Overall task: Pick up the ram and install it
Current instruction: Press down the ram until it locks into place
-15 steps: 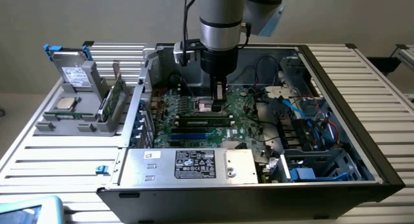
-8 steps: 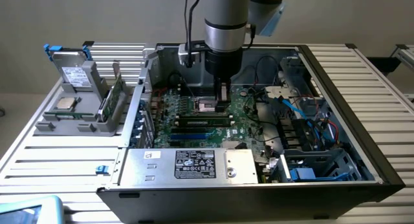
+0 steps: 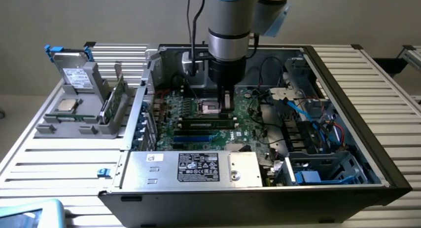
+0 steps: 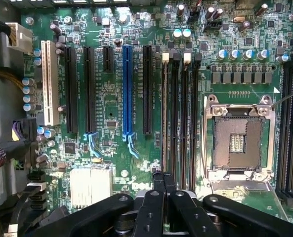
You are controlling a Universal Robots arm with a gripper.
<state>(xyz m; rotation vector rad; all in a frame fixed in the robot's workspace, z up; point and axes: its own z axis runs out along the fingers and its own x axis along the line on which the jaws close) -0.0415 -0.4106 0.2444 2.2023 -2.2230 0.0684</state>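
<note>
Our pincer looks pinched together on the ram, which sits edge-on in the memory slot beside the CPU socket, mid-frame in the exterior view. We'd press straight down and evenly, no tilting, so both ends seat.

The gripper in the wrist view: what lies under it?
Under the gripper lie the black memory slots, with the ram standing in one, beside the empty processor socket. The gripper hides their ends beneath it.
</note>
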